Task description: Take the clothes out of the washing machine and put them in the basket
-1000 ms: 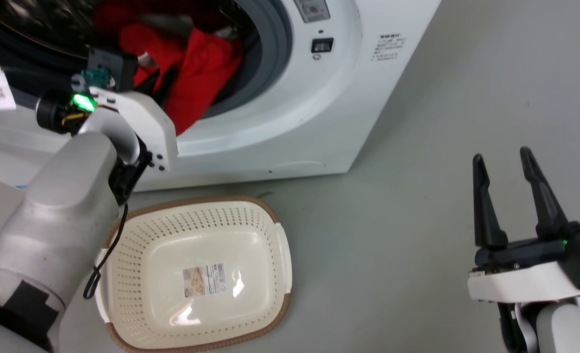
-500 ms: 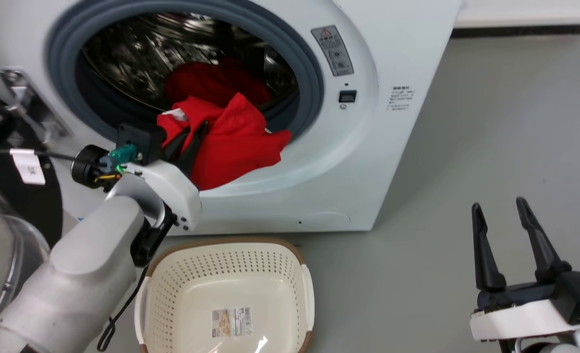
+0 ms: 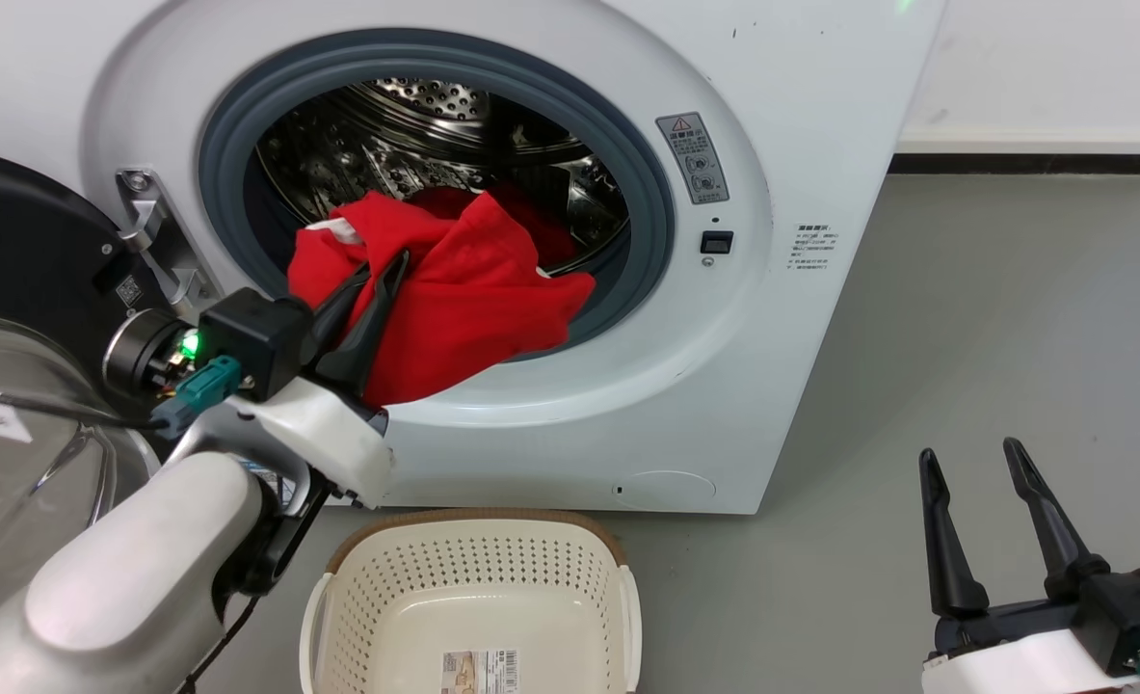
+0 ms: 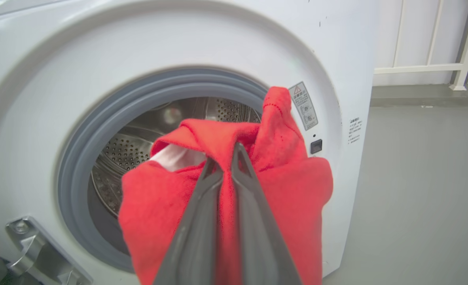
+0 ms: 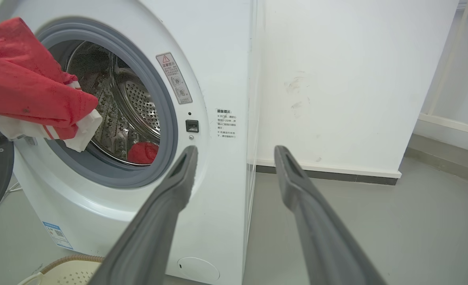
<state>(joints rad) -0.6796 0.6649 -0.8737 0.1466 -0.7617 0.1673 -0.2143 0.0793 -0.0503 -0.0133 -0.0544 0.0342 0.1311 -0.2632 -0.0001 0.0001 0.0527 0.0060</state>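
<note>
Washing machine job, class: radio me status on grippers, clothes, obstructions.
Left gripper shut on red garment at washing machine mouth. Right gripper open, idle. Basket below; more red fabric in drum. Nothing blocking.

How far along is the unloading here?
Done: the washing machine door is open; the basket shows no clothes yet. In hand: the left gripper is shut on one red garment, held at the drum mouth. Left: drop it in the basket, then fetch the other red piece lying in the drum. The right gripper is open, holding nothing.
</note>
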